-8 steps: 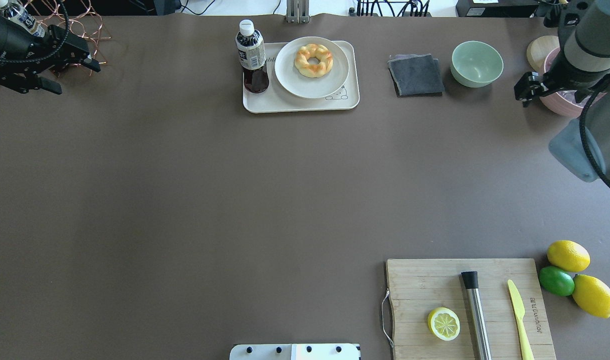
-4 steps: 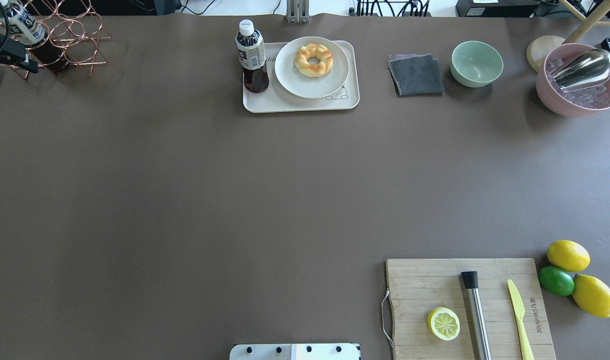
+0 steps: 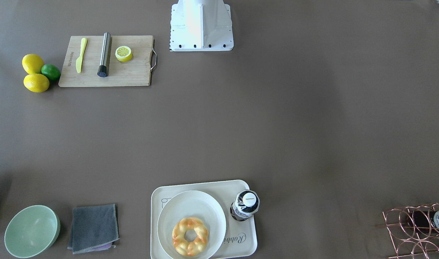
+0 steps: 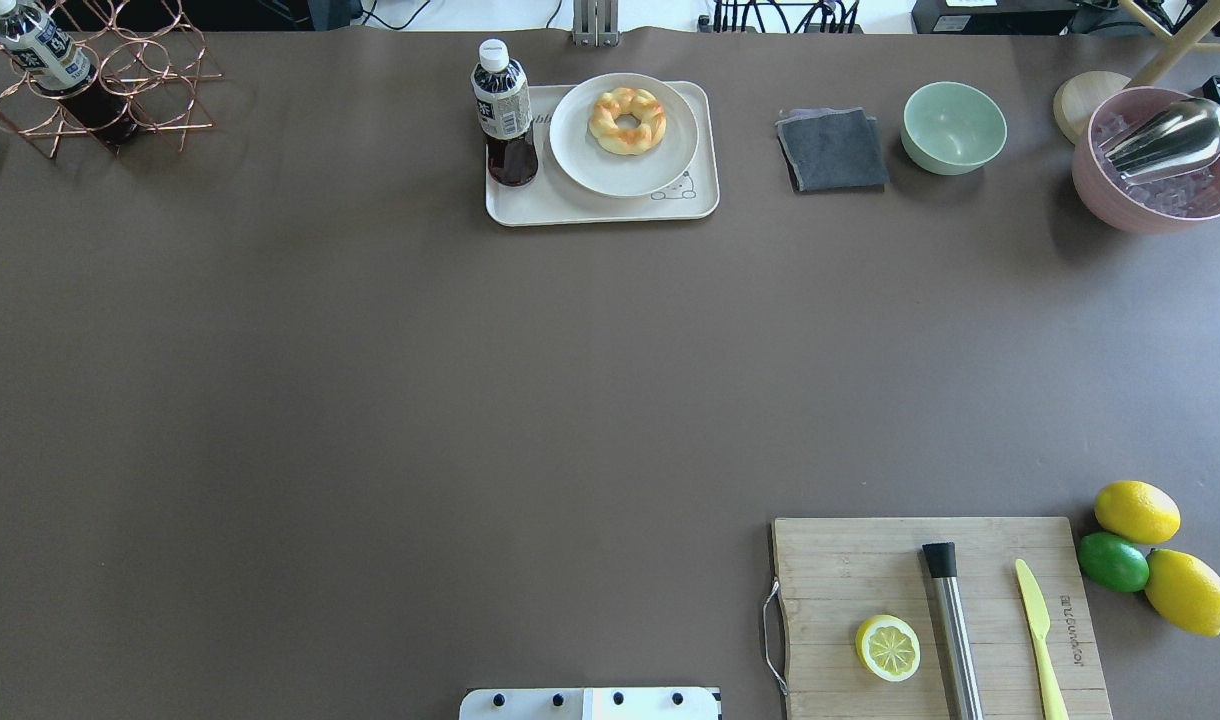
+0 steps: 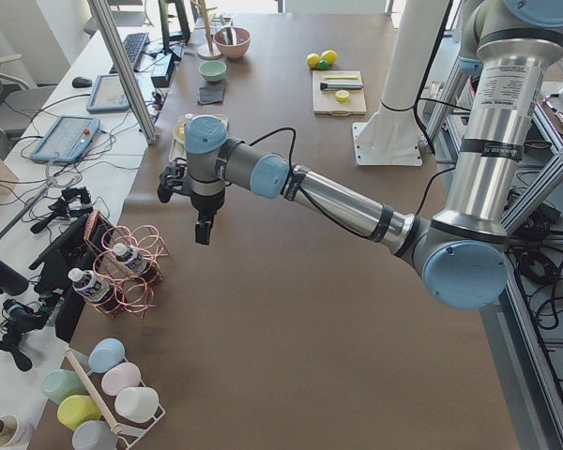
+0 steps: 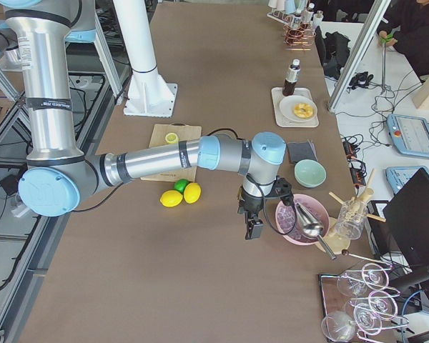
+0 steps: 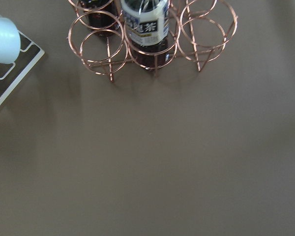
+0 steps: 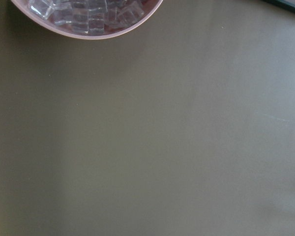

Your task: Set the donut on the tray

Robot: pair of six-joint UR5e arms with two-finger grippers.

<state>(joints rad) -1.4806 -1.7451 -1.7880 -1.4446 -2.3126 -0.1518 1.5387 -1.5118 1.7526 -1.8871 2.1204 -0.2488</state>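
**A:** Looking for the donut point(image 4: 627, 120), where does it sit against the tray point(image 4: 570, 210)?

**B:** Inside the tray's rim. It lies flat on a white plate point(image 4: 590, 165), and the plate rests on the tray. A bottle point(image 4: 505, 115) stands upright at one end of the tray, just beside the plate. I'd judge the placing done, though the donut touches the plate and not the tray's own surface.

**A:** And the grippers?

**B:** The left gripper point(image 5: 203, 228) hangs well apart from the tray, out past its bottle end. The right gripper point(image 6: 253, 229) hangs well apart past the opposite end. Only the side cameras catch them, but both are spread open. Neither is near the donut.

**A:** How would it handle if it needed lifting again?

**B:** It looks light and soft, so a hard squeeze would probably dent it. The glazed patches may be a bit slick. I'd come down from above and pinch one band of the ring gently, with one finger in the centre hole and one outside. I'd pick the side away from the tray's bottle end.
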